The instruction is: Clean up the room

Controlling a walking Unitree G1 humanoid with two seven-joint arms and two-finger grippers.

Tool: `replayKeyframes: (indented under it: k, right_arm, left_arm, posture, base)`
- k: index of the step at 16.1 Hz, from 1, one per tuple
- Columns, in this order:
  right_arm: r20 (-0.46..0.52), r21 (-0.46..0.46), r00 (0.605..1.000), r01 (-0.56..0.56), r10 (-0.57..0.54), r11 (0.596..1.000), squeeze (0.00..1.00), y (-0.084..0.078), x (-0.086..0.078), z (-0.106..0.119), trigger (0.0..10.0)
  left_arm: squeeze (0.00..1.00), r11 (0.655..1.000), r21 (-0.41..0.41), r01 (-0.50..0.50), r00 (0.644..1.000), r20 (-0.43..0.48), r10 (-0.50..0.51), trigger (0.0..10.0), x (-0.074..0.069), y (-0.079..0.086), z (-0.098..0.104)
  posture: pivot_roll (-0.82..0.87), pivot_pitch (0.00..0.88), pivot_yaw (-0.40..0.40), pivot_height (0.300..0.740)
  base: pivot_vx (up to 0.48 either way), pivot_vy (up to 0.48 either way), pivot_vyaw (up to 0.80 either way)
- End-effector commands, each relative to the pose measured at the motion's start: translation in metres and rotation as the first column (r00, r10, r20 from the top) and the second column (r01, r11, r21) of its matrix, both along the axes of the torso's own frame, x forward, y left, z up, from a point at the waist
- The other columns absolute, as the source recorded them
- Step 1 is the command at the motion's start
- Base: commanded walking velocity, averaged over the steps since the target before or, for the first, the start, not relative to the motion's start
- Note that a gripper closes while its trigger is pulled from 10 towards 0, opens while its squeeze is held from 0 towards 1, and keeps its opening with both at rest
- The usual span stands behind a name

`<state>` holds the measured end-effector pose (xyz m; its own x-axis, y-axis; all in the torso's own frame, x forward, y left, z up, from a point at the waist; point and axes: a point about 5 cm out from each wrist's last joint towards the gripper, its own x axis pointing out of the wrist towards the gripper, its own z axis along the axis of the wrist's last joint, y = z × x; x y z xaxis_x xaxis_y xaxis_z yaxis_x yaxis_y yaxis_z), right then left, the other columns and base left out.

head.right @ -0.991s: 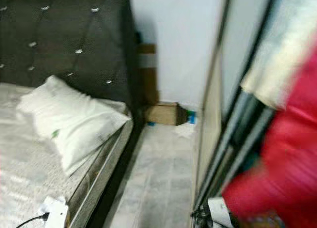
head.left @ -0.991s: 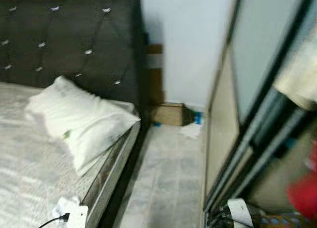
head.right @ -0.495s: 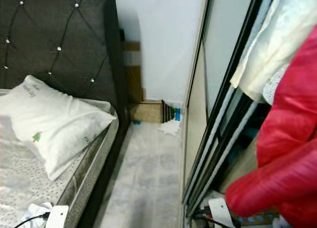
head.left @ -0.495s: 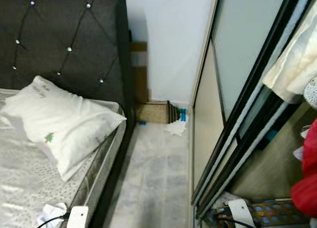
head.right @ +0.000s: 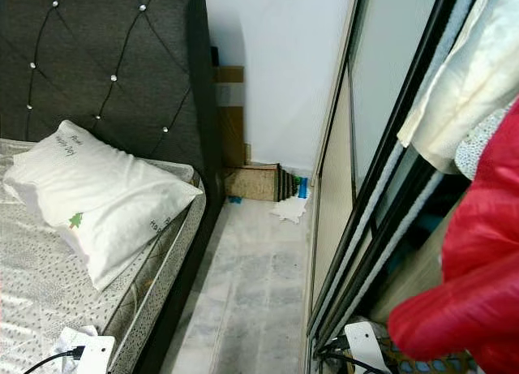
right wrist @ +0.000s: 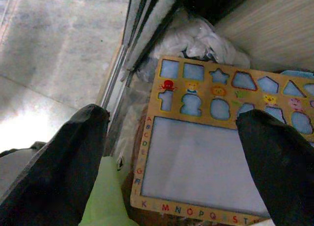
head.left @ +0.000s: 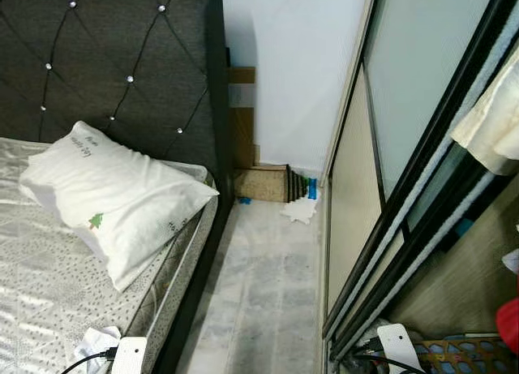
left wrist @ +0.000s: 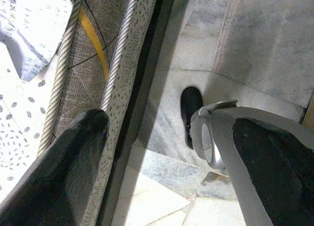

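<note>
We're looking down a narrow strip of marble floor [head.left: 268, 285] with the bed [head.left: 49, 285] as our landmark on one side and a sliding wardrobe [head.left: 381, 179] on the other. On the bed, a white pillow [head.left: 113, 199] leans near the dark tufted headboard [head.left: 113, 66]. At the bed's near edge, a crumpled white tissue [head.left: 97, 341] lies near the left gripper. Past the bed's head end, against the wall, a cardboard box [head.left: 261, 183] lies on the floor, and just beside it a scrap of white paper [head.left: 300, 212]. Across the floor from the bed, in the open wardrobe, a red garment [head.right: 470, 277] and a cream one [head.right: 462, 90] hang.

Left gripper [left wrist: 167, 152] hangs with fingers spread wide apart, empty, over the floor right by the bed's frame. Right gripper [right wrist: 171, 152] is also spread wide and empty, above a wooden alphabet-and-shape puzzle board [right wrist: 206, 147] lying in the wardrobe bottom, beside the sliding track.
</note>
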<state>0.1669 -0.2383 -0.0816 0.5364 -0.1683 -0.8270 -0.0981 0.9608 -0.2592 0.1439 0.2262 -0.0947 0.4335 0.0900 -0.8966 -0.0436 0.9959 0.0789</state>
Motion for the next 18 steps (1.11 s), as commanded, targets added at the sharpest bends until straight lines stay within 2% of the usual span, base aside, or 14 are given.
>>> replayKeyframes:
  k: [1,5,8,13,18]
  right_arm:
    - [0.005,-0.003,1.000,-0.022,0.022,1.000,0.00,-0.0002,0.0024,0.0013,10.0]
    - [-0.007,-0.019,0.999,-0.035,0.035,0.999,0.00,-0.0054,-0.0013,0.0011,10.0]
    - [-0.006,-0.024,0.999,-0.040,0.039,0.999,0.00,-0.0055,-0.0007,0.0014,10.0]
    - [-0.004,-0.029,0.999,-0.049,0.049,0.998,0.00,-0.0058,-0.0004,0.0017,10.0]
    - [-0.007,-0.037,0.998,-0.056,0.056,0.998,0.00,-0.0065,-0.0009,0.0017,10.0]
  left_arm:
    - [0.00,1.000,-0.002,0.002,1.000,0.004,-0.002,10.0,-0.0007,0.0020,0.0003]
    - [0.00,1.000,0.007,0.015,1.000,-0.009,-0.015,10.0,-0.0023,0.0025,-0.0002]
    - [0.00,0.998,0.014,0.067,0.998,-0.003,-0.067,10.0,-0.0011,0.0009,0.0001]
    - [0.00,0.999,0.001,0.044,0.999,-0.009,-0.044,10.0,-0.0019,0.0003,-0.0004]
    - [0.00,0.999,0.007,0.051,0.999,-0.015,-0.051,10.0,-0.0030,0.0008,-0.0007]
  posture:
    - [-0.02,0.000,-0.015,0.740]
    - [-0.02,0.000,-0.015,0.740]
    - [-0.01,0.000,-0.019,0.740]
    - [-0.01,0.000,-0.020,0.740]
    - [-0.01,0.000,-0.020,0.740]
  base:
    - [0.000,0.446,0.00]
    - [0.000,0.112,0.00]
    - [0.000,0.119,0.00]
    - [0.000,0.000,0.00]
    - [0.000,0.480,0.00]
